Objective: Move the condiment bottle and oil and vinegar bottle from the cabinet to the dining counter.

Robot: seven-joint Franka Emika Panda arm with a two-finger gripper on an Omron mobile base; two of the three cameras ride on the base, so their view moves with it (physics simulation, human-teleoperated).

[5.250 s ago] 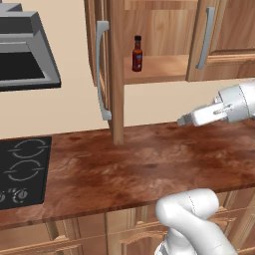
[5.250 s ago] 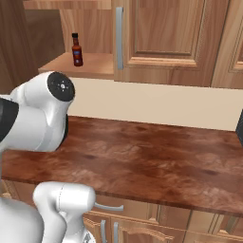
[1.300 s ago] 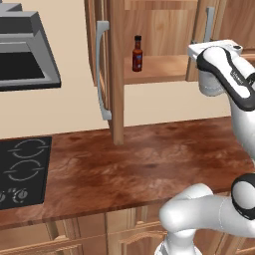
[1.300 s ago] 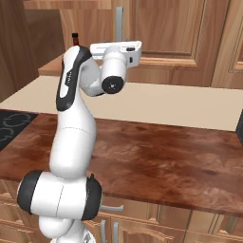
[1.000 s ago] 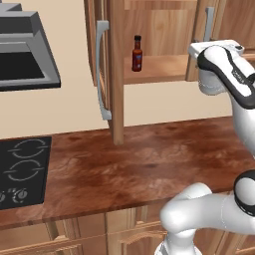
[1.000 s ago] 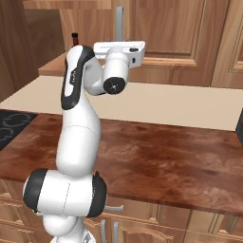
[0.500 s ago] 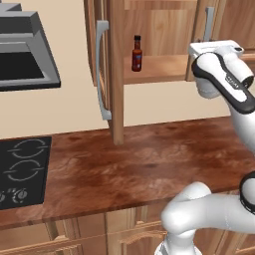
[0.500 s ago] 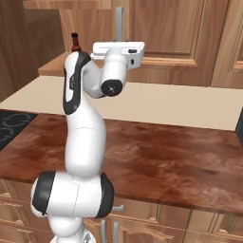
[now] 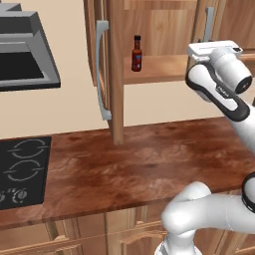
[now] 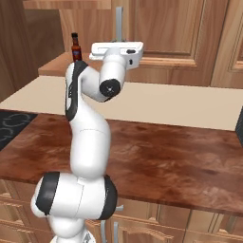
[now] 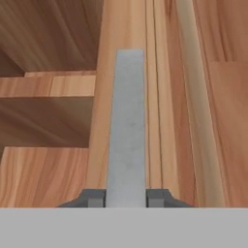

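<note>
A black stovetop (image 9: 22, 169) is set at the left end of the worktop (image 9: 144, 164). Above it, the cabinet (image 9: 149, 30) is seen with its left door (image 9: 102, 64) swung open. The sauce bottle (image 9: 136, 54) is stood upright near the left front edge of the inner shelf (image 9: 159, 67). Further right, the gripper (image 11: 126, 197) is closed on the grey bar handle (image 11: 126, 126) of the right door (image 10: 161, 28), one fingertip on each side of the bar.

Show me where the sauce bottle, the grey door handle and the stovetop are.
sauce bottle (image 9: 136, 55), left base view, on its label
door handle (image 11: 126, 131), hand view, middle of the bar
stovetop (image 9: 22, 169), left base view, between the burners
</note>
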